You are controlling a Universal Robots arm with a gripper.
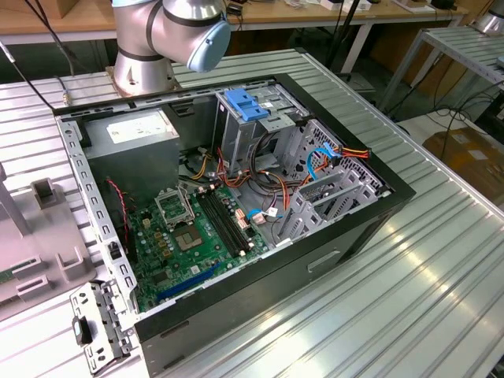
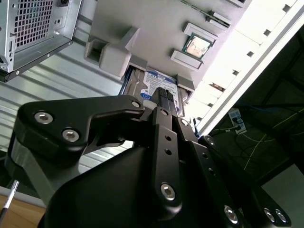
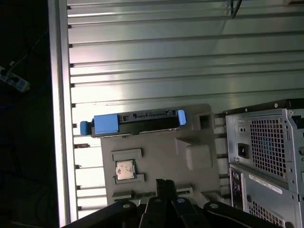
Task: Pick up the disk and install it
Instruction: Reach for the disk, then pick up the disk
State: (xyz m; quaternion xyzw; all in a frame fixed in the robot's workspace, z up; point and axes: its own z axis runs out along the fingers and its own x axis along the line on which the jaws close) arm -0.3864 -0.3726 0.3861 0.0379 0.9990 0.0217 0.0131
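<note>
The disk (image 3: pixel 142 117) stands on edge in a slot of a grey holder plate (image 3: pixel 161 147), its silver body framed by a bright blue carrier. In the second wrist view the disk's (image 2: pixel 159 80) white label with a blue band shows just past the fingertips. My gripper (image 2: pixel 165 95) is black, its two fingers close together with nothing between them. It hangs above the holder, apart from the disk, and its tips (image 3: pixel 165 183) also show in the first wrist view.
A processor chip (image 3: pixel 125 170) lies in a recess of the holder. The open computer case (image 1: pixel 378 213) sits on the ribbed metal table, with a drive cage and blue latch (image 1: pixel 248 105), a power supply (image 1: pixel 138 130) and a green motherboard (image 1: pixel 189 236). The table edge (image 3: pixel 59 118) runs beside the holder.
</note>
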